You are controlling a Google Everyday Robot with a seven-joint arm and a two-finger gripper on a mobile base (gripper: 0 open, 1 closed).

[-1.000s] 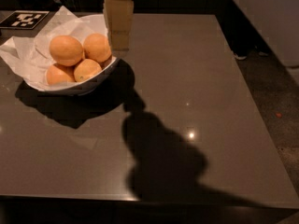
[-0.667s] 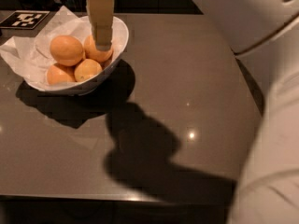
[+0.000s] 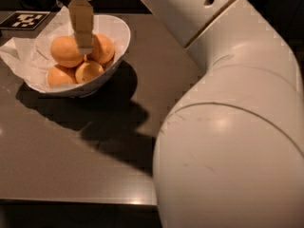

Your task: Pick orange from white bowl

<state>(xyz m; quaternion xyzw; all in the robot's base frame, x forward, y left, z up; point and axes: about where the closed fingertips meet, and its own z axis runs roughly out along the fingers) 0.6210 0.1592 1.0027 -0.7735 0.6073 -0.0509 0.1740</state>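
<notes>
Gripper (image 3: 85,48) has shifted left over the white bowl (image 3: 122,34), tip beside the orange (image 3: 65,51) — grip state cannot be told — grasp pending.

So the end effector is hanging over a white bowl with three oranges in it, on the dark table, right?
No: the camera view shows four oranges in the white bowl, not three. The end effector does hang over that bowl on the dark table, its tip by the largest orange.

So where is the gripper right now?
Upper left of the camera view: the gripper hangs above the white bowl, its tip between the orange and a smaller orange beside it.
</notes>
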